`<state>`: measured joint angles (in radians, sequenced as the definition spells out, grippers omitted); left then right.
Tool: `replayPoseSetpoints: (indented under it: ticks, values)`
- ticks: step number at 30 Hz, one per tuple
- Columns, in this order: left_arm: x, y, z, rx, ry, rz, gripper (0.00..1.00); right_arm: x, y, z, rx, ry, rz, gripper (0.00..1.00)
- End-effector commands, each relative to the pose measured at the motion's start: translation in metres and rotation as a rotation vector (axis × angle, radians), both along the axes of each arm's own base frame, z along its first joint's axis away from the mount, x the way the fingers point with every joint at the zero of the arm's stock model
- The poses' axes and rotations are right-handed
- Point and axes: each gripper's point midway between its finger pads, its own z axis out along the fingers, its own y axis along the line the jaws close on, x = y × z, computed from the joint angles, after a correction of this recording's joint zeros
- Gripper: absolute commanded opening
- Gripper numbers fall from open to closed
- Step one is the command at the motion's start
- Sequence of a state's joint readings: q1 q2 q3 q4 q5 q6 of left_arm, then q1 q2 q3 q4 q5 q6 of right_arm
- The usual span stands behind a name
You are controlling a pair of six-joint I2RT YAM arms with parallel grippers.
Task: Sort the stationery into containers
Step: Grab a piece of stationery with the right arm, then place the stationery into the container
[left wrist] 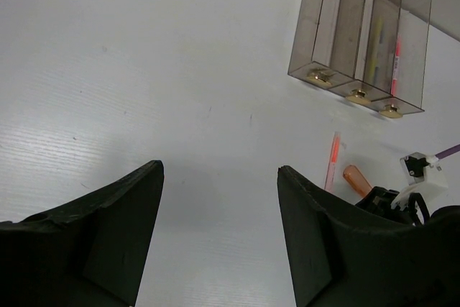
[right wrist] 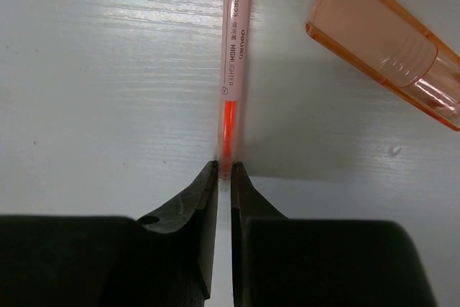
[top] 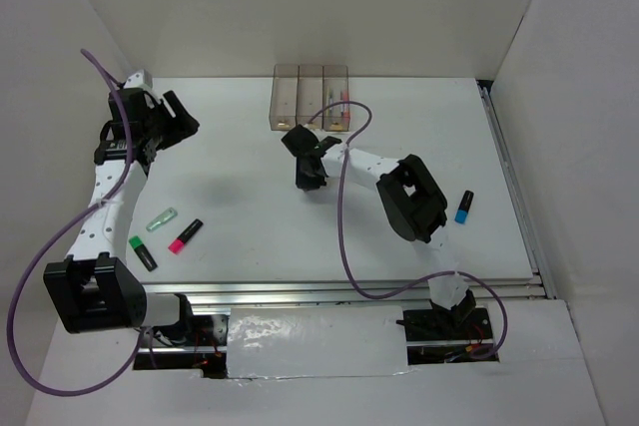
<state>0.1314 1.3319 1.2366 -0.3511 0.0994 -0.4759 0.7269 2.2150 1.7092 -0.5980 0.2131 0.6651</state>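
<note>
The right gripper (right wrist: 223, 172) is clenched on the near end of a slim orange highlighter (right wrist: 233, 55), which lies flat on the table (top: 240, 177) just in front of the containers (top: 286, 97), its length pointing back toward the row. A stubby orange marker (right wrist: 388, 41) lies just beside that highlighter, apart from it and untouched, also in front of the row. Inside the row, toward its right end, a yellow pen (left wrist: 375, 41) and a pink pen (left wrist: 395, 62) show through the tinted walls (which bin each sits in is hard to tell); the left-end bin looks bare. The left gripper (left wrist: 219, 170) hangs released to the left of the containers, its jaws wide apart with nothing between them. Well in front of the row and off to its left lie a pale green pen (top: 161, 218), a pink highlighter (top: 185, 235) and a green marker (top: 143, 252), close together. A blue-tipped marker (top: 464, 207) lies well in front of the row, off to its right.
</note>
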Motion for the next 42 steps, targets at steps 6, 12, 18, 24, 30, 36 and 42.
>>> replayPoseSetpoints:
  ticks: [6, 12, 18, 24, 30, 36, 42]
  values:
    - [0.001, 0.004, 0.008, -0.006, -0.020, 0.010, 0.76, -0.025, -0.019, 0.029, 0.031, -0.030, 0.053, 0.00]
    - [-0.008, 0.005, 0.010, -0.011, -0.018, 0.022, 0.76, -0.047, -0.014, 0.097, 0.169, -0.146, 0.138, 0.00]
    - [-0.018, -0.007, 0.019, 0.013, -0.058, -0.040, 0.77, -0.049, -0.026, 0.161, 0.179, -0.340, 0.248, 0.00]
    - [-0.021, -0.021, 0.029, 0.044, -0.110, -0.094, 0.77, 0.014, -0.062, 0.198, 0.141, -0.468, 0.230, 0.00]
    - [-0.020, -0.029, 0.026, 0.086, -0.125, -0.118, 0.77, 0.091, -0.088, 0.192, 0.107, -0.442, 0.226, 0.00]
    - [-0.026, -0.033, 0.002, 0.106, -0.072, -0.146, 0.78, 0.154, -0.082, 0.167, 0.127, -0.428, 0.256, 0.00]
    - [-0.032, -0.027, -0.012, 0.086, -0.031, -0.129, 0.82, 0.184, -0.073, 0.150, 0.119, -0.440, 0.247, 0.00]
